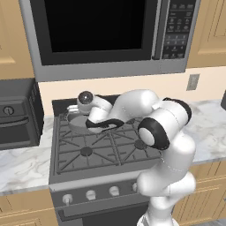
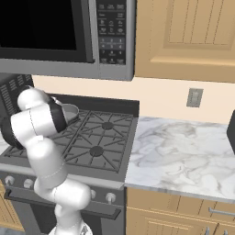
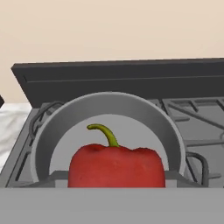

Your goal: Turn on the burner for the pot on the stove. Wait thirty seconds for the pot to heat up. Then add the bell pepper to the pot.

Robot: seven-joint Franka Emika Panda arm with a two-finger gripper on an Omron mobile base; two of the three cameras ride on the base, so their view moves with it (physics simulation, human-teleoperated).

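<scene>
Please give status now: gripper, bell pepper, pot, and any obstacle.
Gripper shut on bell pepper. Pepper hangs in front of the pot, rear left burner of stove. Pot looks empty, no obstacle seen.

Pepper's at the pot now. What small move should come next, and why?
Probably lower the pepper into the pot before letting go. In the hand view the red bell pepper with its green stem sits between the fingers, in front of the round grey metal pot on the dark gas stove's rear burner, seemingly over it.

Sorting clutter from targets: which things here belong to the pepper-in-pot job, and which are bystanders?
Job: round grey metal pot; red bell pepper held over it; dark grey gas stove; gripper.
Bystanders: steel microwave; dark toaster oven; wall outlet.
</scene>
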